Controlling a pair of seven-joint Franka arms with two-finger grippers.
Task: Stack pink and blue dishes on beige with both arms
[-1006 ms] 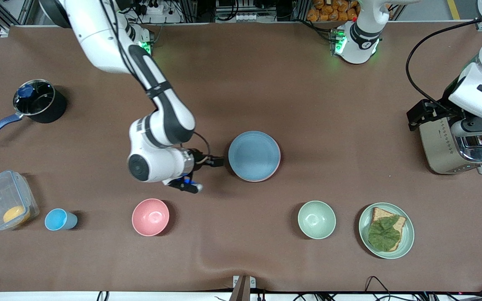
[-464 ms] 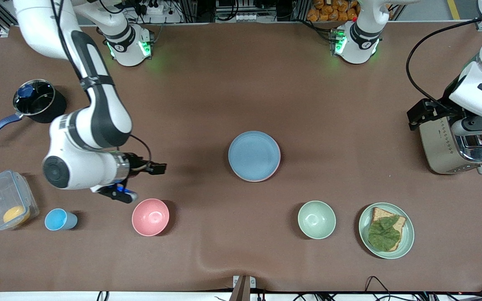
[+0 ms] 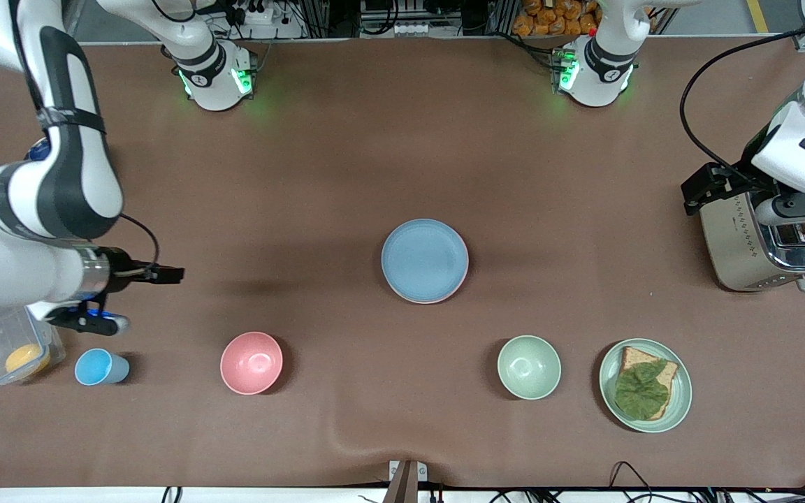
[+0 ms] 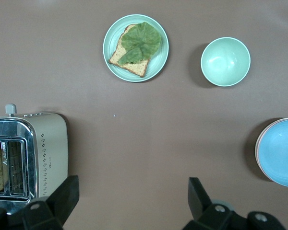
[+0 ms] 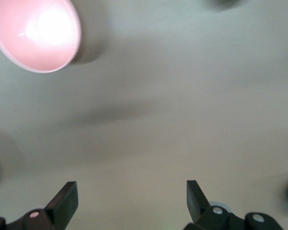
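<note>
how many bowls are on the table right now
2. The pink bowl sits toward the right arm's end of the table, near the blue cup. The green bowl sits beside the plate of toast, toward the left arm's end. None looks hidden.

You see a light blue plate [image 3: 424, 260] with a pink rim [image 3: 437, 300] peeking beneath it on the brown counter [image 3: 402, 154], plus a pink bowl [image 3: 251, 362], pale green bowl [image 3: 529, 367], and a blue cup [image 3: 98, 367].

A light blue plate [image 3: 424, 258] is lying flat mid-table atop a pink plate [image 3: 464, 281], only the latter's rim showing.
</note>
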